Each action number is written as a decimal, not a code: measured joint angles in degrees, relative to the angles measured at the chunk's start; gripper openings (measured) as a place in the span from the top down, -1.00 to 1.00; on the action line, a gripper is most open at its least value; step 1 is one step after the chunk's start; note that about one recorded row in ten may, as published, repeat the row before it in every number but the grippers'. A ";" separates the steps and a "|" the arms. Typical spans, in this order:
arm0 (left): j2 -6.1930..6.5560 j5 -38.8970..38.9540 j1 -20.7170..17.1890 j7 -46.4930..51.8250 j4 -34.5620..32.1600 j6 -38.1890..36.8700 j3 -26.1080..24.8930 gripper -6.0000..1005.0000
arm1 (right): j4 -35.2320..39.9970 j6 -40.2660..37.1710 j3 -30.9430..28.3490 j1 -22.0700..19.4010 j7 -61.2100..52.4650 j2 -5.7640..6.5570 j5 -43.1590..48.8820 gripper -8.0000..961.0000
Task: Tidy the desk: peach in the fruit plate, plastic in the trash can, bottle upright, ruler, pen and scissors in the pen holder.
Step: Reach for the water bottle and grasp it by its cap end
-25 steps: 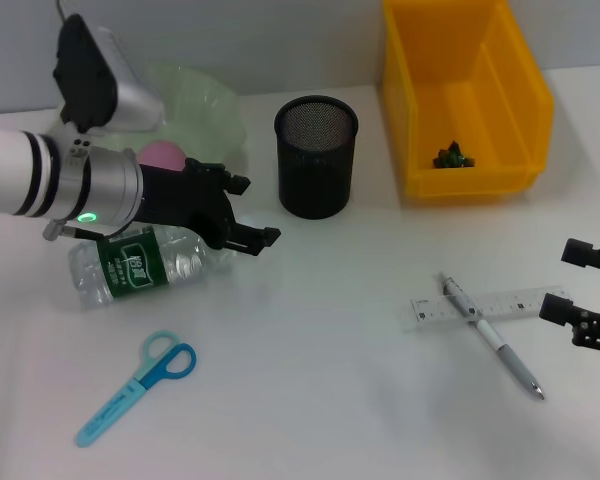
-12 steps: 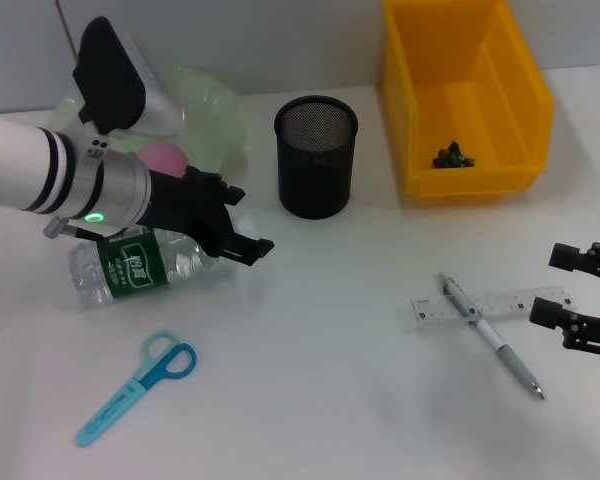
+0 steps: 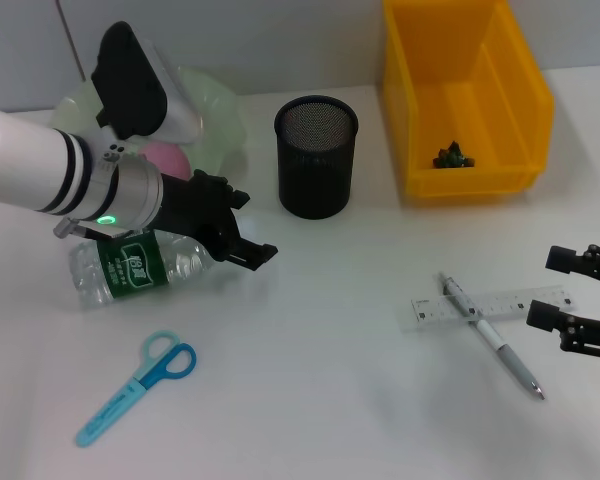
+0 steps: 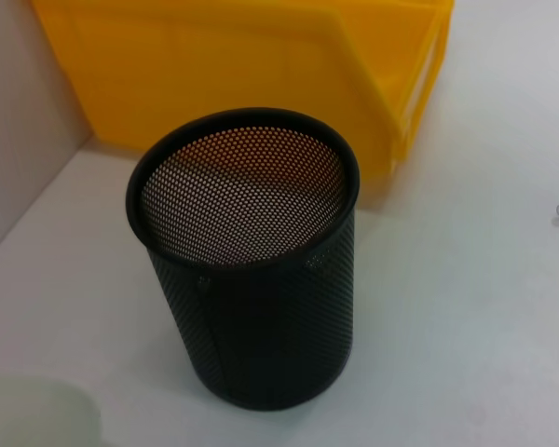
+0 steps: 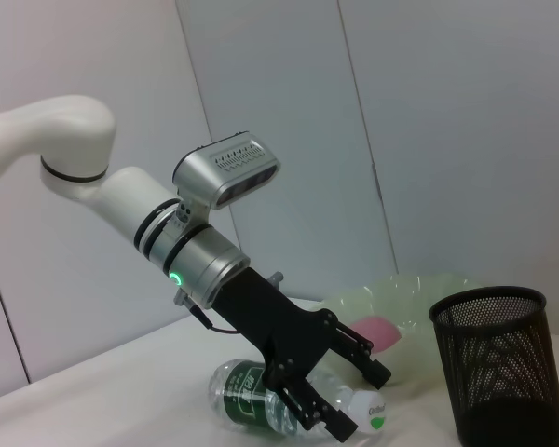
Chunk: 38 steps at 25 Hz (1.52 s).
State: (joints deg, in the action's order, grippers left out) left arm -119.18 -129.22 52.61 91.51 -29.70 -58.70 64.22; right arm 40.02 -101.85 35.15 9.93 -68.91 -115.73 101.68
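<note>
So, starting nearest the camera in the head view: the scissors lie flat at the lower left, blue handles pointing up-right, nothing near them. Lower right, the pen lies diagonally across the clear ruler, touching it, and the right gripper sits at the right edge just beside the ruler's end, fingers spread with nothing between them. Moving back to the left middle, the bottle is on its side, long axis running roughly left-right across the frame with the white cap end toward the right. The left gripper hovers right over that cap end, fingers released and empty; the right wrist view shows it best, the two black fingers splayed just above the cap. That's the relation that matters, I reckon: the bottle is below and slightly behind the fingertips, and the left arm is clearly the nearer one, so it'd need to drop down and close across the body to stand it up. Farther back, the pen holder stands upright at center, the peach already sits in the fruit plate at upper left, and the yellow trash can at upper right has a small dark scrap inside.
</note>
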 joint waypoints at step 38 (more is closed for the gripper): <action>0.09 3.22 -4.69 9.83 -9.58 1.57 15.49 -0.40 | -1.44 -0.01 0.25 0.40 0.62 0.25 0.93 -0.74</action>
State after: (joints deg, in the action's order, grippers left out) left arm -119.09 -126.00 47.92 101.34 -39.28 -57.13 79.71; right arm 38.58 -101.86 35.40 10.33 -68.29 -115.48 102.60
